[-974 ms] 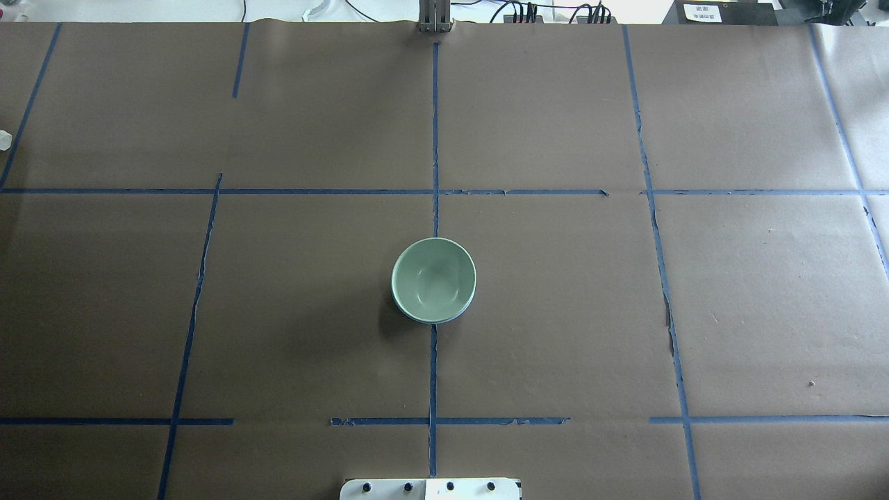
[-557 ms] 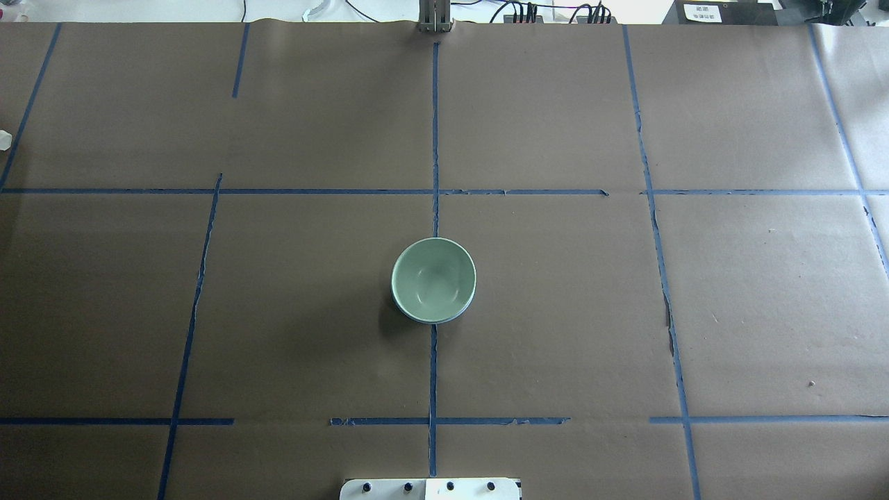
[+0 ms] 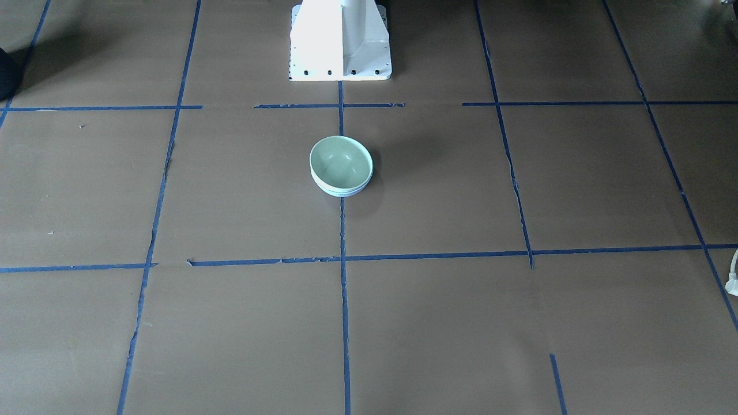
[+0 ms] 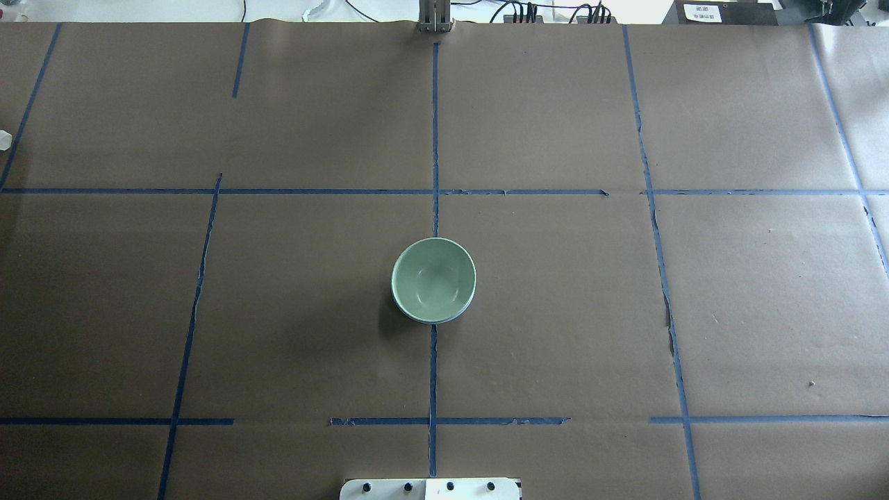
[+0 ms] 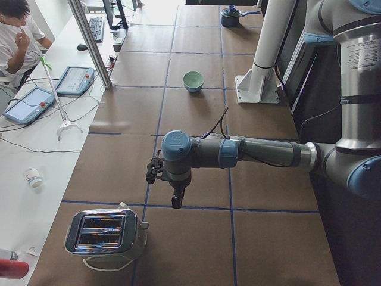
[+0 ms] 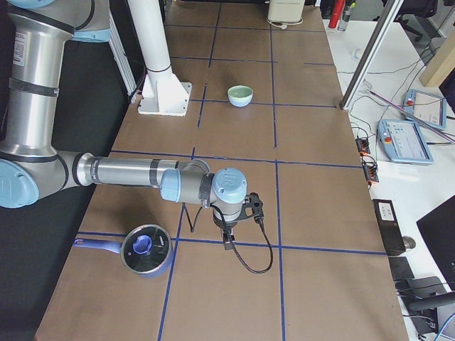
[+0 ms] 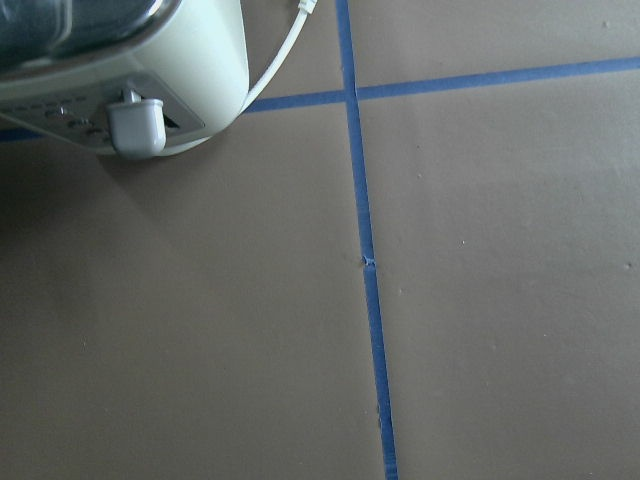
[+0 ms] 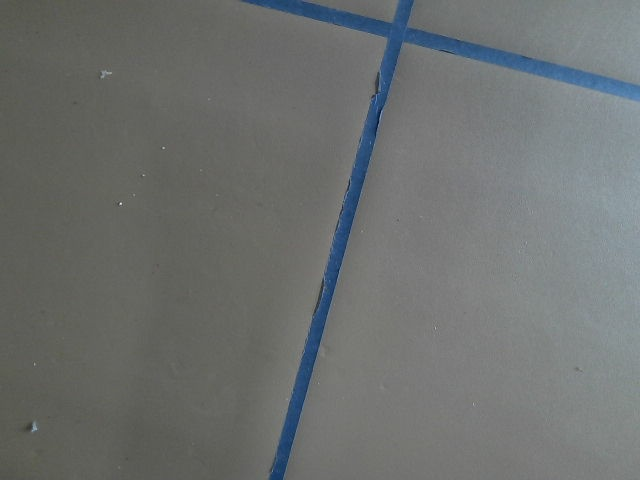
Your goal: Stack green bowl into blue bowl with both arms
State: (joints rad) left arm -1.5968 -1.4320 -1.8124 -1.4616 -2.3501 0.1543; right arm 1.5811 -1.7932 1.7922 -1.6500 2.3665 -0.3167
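The green bowl sits nested inside the blue bowl at the table's middle, on the centre tape line. Only a thin blue rim shows under it. The stack also shows in the front view, green bowl over blue bowl, and small in both side views. Both arms are away from the bowls and outside the overhead and front views. My left gripper points down near a toaster. My right gripper points down near a pot. I cannot tell whether either is open or shut.
A pale toaster stands at the table's left end, also in the left wrist view. A blue lidded pot stands at the right end. The white pedestal rises behind the bowls. An operator sits beside the far edge.
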